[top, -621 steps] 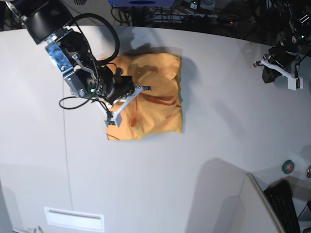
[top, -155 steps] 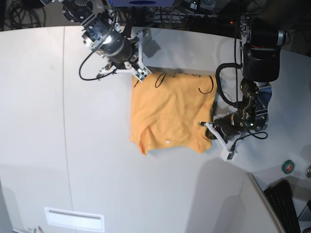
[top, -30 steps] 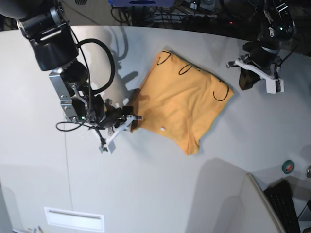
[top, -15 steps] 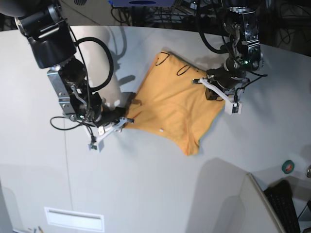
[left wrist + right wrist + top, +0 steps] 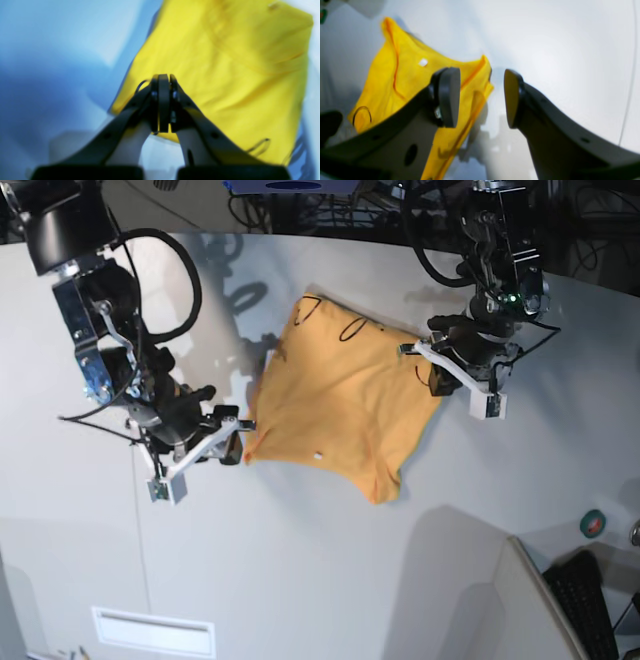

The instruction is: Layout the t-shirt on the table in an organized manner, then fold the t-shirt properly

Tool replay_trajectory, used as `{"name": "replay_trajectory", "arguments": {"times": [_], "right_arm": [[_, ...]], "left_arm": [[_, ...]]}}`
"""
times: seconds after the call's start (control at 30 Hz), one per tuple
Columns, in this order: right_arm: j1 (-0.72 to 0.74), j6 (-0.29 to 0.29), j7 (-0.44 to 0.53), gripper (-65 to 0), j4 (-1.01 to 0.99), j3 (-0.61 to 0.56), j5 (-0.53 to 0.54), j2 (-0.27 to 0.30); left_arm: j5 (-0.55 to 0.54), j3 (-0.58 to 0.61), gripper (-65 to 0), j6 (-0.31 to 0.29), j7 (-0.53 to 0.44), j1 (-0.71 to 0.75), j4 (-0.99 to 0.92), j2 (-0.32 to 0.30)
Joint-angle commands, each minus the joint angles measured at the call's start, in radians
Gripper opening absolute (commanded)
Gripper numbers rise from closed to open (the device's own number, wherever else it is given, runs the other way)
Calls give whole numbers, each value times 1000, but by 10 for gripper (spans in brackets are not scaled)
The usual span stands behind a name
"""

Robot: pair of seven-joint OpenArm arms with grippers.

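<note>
Nearest, the right pincer [image 5: 235, 442] gapes open at the shirt's [image 5: 345, 400] near corner. The orange shirt lies rumpled mid-surface [image 5: 300, 580]. Beyond it, the left pincer [image 5: 440, 375] sits clamped shut at its far edge.

No legible text, brand or number anywhere, thin dark curved markings on t-shirt [image 5: 340, 395] form no readable letters, small round sticker [image 5: 594, 524] at right too blurred.
</note>
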Motion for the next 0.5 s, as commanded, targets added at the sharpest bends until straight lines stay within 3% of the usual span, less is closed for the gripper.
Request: {"name": "replay_trajectory", "arguments": {"times": [0.0, 0.07, 0.17, 0.23, 0.3, 0.33, 0.47], "right_arm": [[-11, 8, 12, -384, 35, 2, 5, 11], [-51, 42, 12, -392, 61, 1, 5, 33], [-112, 156, 12, -398, 89, 1, 5, 56], [-150, 200, 12, -449, 92, 5, 5, 68], [-169, 217, 12, -554, 81, 10, 5, 71], [-175, 217, 12, -638, 66, 10, 5, 71], [-189, 217, 12, -650, 11, 7, 5, 65]], "left_arm": [[-9, -2, -650, -3, -15, -5, 31, -6], [-10, -25, -650, -3, -15, -5, 43, -9], [-10, -128, -650, -3, -15, -16, 35, -4], [-10, -188, -650, -4, -17, -40, 22, -4], [-10, -234, -650, -4, -20, -68, -27, -10], [-9, -251, -650, -4, -46, -82, -70, -10], [2, -208, -650, -4, -193, -109, -248, -43]]}}
